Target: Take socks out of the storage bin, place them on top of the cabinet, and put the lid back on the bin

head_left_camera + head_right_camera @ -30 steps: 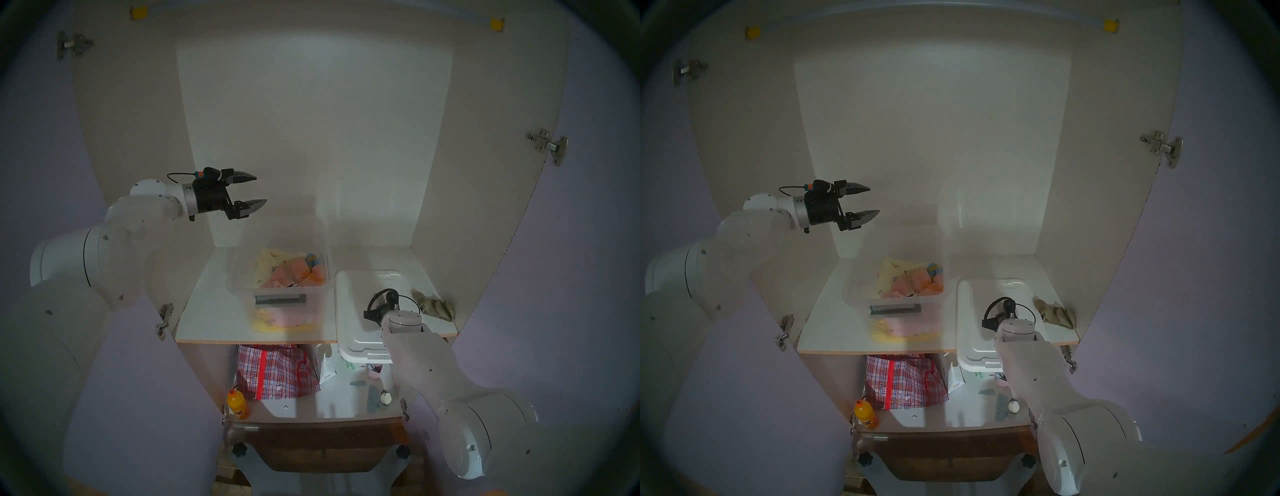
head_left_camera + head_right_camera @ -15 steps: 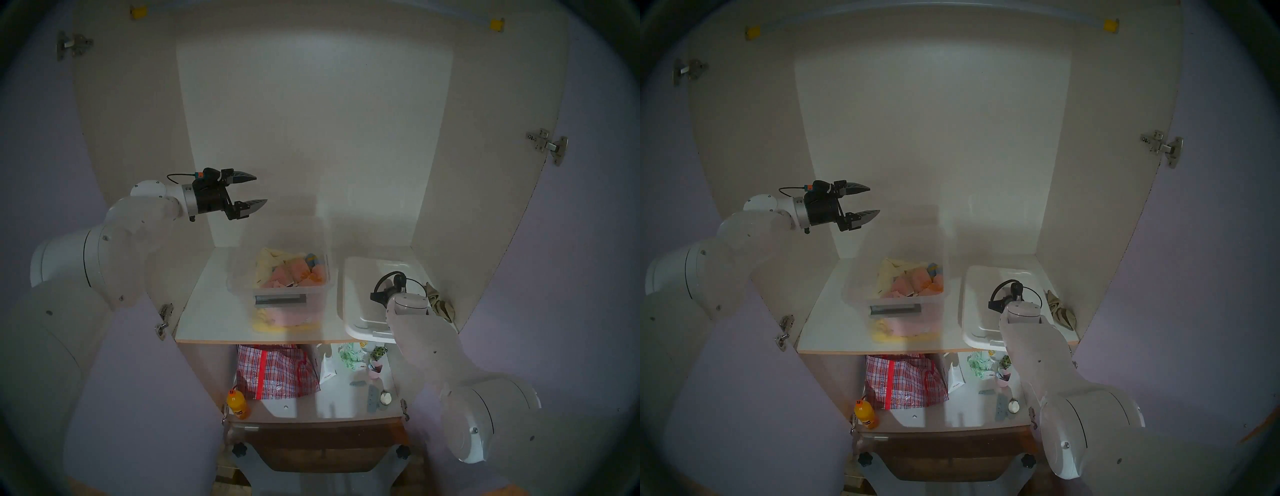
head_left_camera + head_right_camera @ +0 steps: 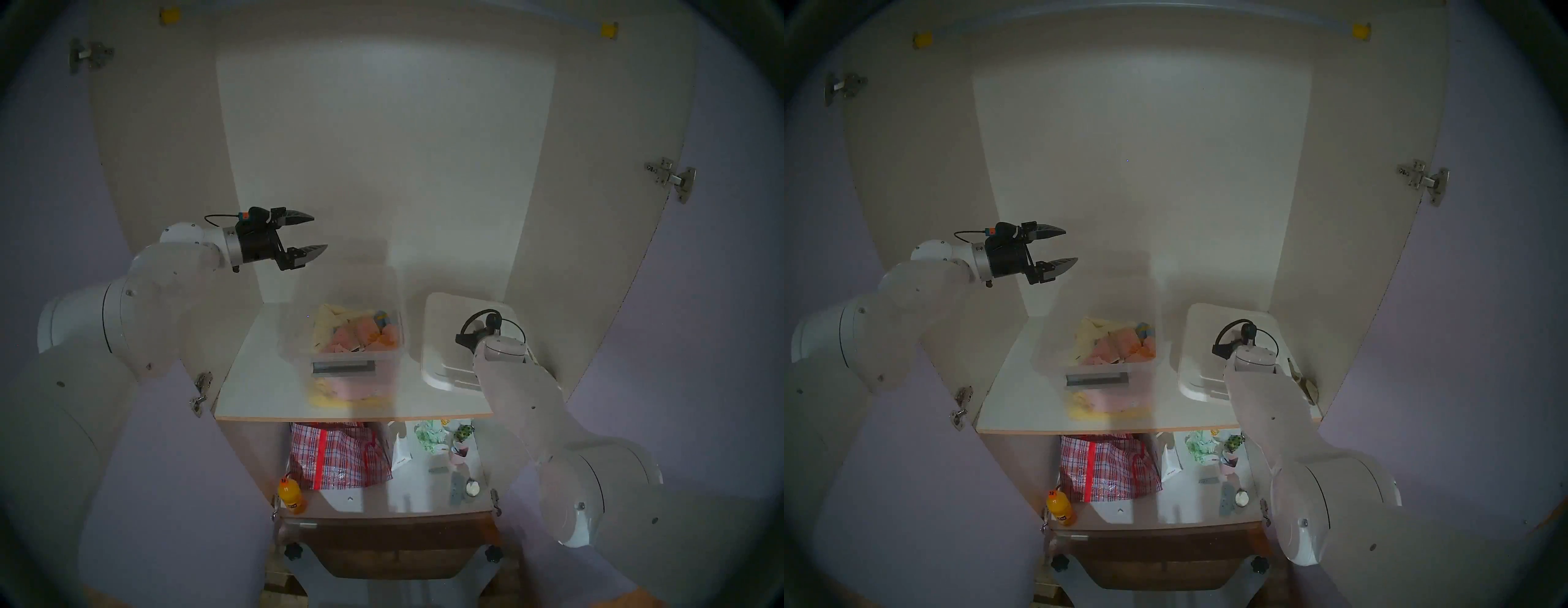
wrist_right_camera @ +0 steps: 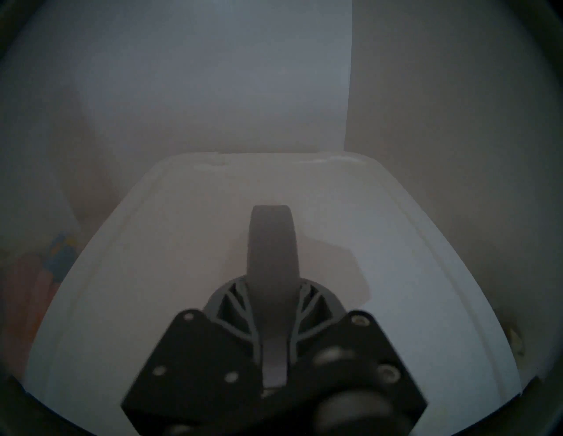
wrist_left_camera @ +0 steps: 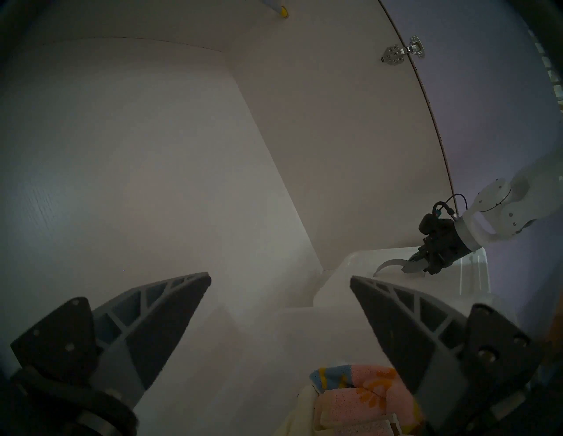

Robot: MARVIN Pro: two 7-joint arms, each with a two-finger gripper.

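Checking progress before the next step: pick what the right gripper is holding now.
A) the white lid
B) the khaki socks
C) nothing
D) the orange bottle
A: the right gripper is shut on the grey strip handle of the white lid, which is carried tilted to the right of the clear bin.

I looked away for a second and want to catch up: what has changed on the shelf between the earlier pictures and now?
The right tool, shut on the lid's grey strip handle, has lifted the lid off the shelf and carried it up and toward the back wall; its front edge no longer overhangs the shelf edge. The socks are now mostly hidden behind the right arm. The storage bin and the open left tool stayed put.
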